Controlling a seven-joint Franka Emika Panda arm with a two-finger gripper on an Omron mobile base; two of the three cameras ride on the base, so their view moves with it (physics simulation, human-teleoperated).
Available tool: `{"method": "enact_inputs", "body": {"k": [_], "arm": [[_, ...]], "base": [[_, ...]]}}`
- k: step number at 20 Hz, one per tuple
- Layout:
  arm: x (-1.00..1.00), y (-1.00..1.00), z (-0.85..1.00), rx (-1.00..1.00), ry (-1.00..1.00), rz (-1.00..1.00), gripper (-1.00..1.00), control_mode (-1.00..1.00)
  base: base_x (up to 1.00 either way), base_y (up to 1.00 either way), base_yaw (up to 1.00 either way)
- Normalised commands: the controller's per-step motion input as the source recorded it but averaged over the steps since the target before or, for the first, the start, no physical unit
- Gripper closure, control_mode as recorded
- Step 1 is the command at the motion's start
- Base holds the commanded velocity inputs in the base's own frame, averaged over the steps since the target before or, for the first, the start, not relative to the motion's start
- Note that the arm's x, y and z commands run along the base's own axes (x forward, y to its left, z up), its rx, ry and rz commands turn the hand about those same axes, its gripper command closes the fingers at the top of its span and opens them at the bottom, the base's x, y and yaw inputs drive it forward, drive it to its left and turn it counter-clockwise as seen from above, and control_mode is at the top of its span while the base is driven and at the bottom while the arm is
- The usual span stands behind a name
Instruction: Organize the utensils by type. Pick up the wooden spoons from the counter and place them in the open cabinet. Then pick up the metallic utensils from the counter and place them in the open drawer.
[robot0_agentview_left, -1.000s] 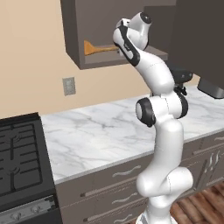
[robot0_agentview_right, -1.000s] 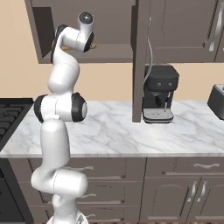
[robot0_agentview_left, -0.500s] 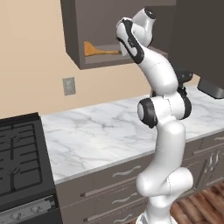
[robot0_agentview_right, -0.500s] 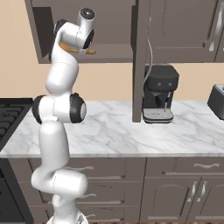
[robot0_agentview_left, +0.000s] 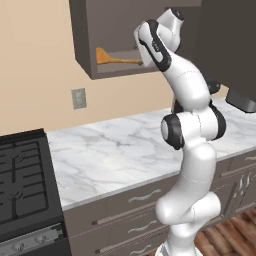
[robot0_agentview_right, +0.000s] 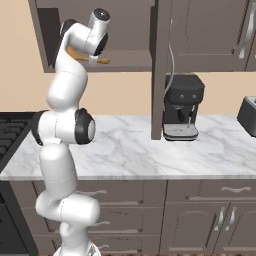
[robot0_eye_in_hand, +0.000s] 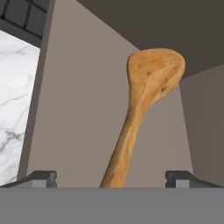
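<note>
One wooden spoon (robot0_eye_in_hand: 144, 100) lies on the shelf floor of the open cabinet (robot0_eye_in_hand: 78, 109), bowl end deepest inside. My gripper (robot0_eye_in_hand: 111, 179) is open, its two fingertips (robot0_eye_in_hand: 41, 177) wide apart on either side of the handle's near end and not touching it. From the left base the spoon (robot0_agentview_left: 117, 59) rests on the cabinet (robot0_agentview_left: 120, 70) shelf, just left of my raised hand. From the right base its handle (robot0_agentview_right: 102, 61) pokes out beside my wrist. The white marble counter (robot0_agentview_left: 115, 150) lies below. The metallic utensils and the open drawer are out of view.
The cabinet's open door (robot0_agentview_right: 159, 65) hangs right of my hand. On the counter (robot0_agentview_right: 140, 150) stand a black coffee machine (robot0_agentview_right: 182, 107) and a toaster (robot0_agentview_right: 248, 115). A black stove (robot0_agentview_left: 20, 175) adjoins the counter on the left. A wall outlet (robot0_agentview_left: 78, 98) sits under the cabinet.
My hand has drawn back and up slightly from the cabinet shelf. The wooden spoon's handle has come down onto the shelf, and the jaws have opened and let go of it.
</note>
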Motion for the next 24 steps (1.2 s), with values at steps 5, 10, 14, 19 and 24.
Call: {"method": "enact_inputs", "body": {"k": [5, 10, 14, 19, 24], "arm": [[-0.45, 0.01, -0.01, 0.00, -0.02, 0.04, -1.00, -1.00], [-0.90, 0.16, -0.14, 0.00, -0.16, -0.03, -1.00, -1.00], [-1.00, 0.20, -0.21, 0.00, -0.09, -0.26, -1.00, -1.00], [-0.98, 0.21, -0.33, 0.02, 0.01, -0.49, -1.00, -1.00], [-0.88, 0.12, -0.35, 0.08, 0.12, -0.64, -1.00, -1.00]], "base": [[0.00, 0.00, 0.00], [0.00, 0.00, 0.00], [0.00, 0.00, 0.00], [0.00, 0.00, 0.00], [0.00, 0.00, 0.00]]}}
